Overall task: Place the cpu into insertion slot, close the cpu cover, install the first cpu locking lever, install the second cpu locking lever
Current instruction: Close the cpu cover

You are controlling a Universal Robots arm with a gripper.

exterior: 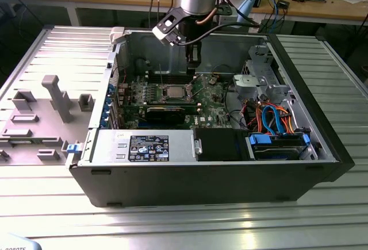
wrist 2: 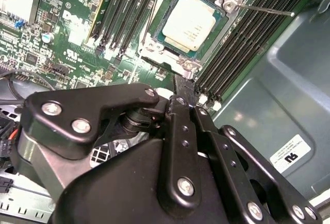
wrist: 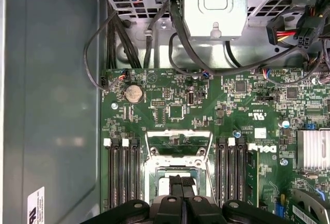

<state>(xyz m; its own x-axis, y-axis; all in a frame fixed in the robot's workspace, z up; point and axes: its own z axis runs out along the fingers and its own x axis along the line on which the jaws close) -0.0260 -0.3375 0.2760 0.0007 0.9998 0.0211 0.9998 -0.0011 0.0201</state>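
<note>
Cpu [wrist 2: 192, 22]: lies flat in insertion slot [wrist 2: 154, 49] on green mobo [wrist: 154, 110], metal top up, square w/ the rim. Looks seated, so placing step prob. done. Cpu cover [wrist: 178, 133]: seems tipped up off the socket in first wrist view, w/ board visible thru its window; open, prob. to keep the socket reachable. Locking lever [wrist 2: 268, 11]: thin rod, juts out over the RAM slots [wrist 2: 242, 44], looks unlatched, clamps nothing. Gripper [exterior: 194, 61]: hangs straight down inside open PC case [exterior: 201, 181], tips near the socket's edge; approx. vertical, likely to clear drive cage [exterior: 259, 80] & cables [exterior: 270, 115]. Fingers [wrist: 176, 185]: narrow, close together, nothing between them.
</note>
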